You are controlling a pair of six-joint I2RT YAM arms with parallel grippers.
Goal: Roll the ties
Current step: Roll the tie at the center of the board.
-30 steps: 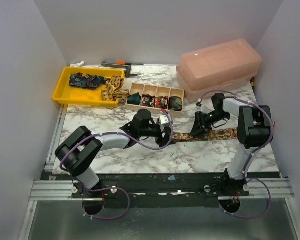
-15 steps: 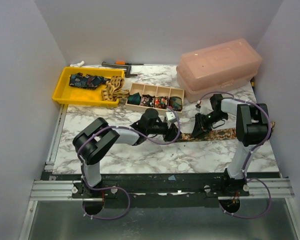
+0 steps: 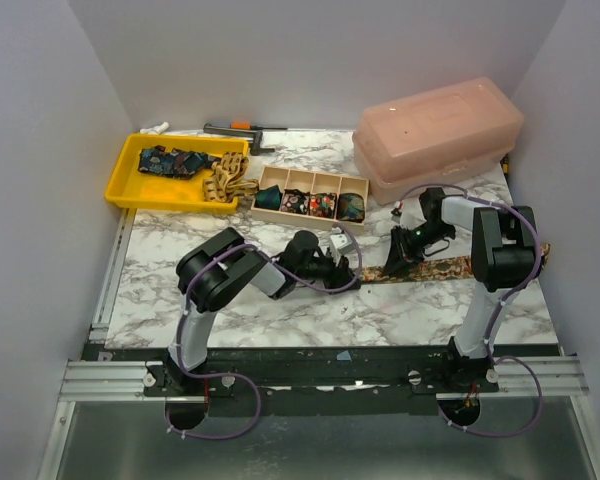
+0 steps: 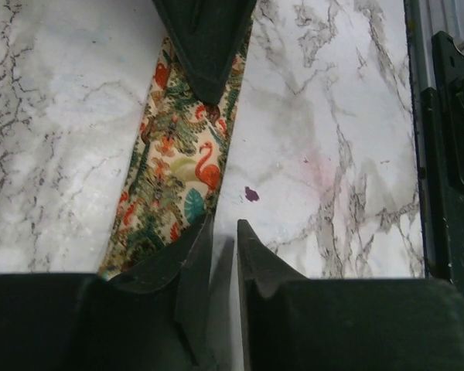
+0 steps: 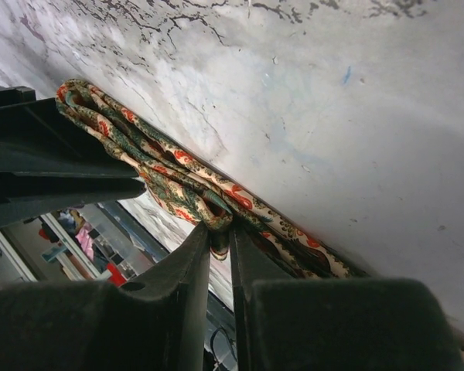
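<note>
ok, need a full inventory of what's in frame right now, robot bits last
Flat tie: 1, cream flamingo print, on the table between the grippers.
Loose ties: count unclear, dark blue, in the yellow tray; one tan tie draped over its right edge.
Yellow tray: 1, back left.
Rolled ties: about 4, teal, multicoloured, dark green, in the wooden box.
Wooden box: 1, four compartments, back centre.
Pink bin: 1, lidded, back right.
Tool: 1, black and orange, by the back wall.
Table: white-grey marble.
Left gripper: fingers nearly together, at the flat tie's edge.
Right gripper: shut on a fold of the flat tie.
</note>
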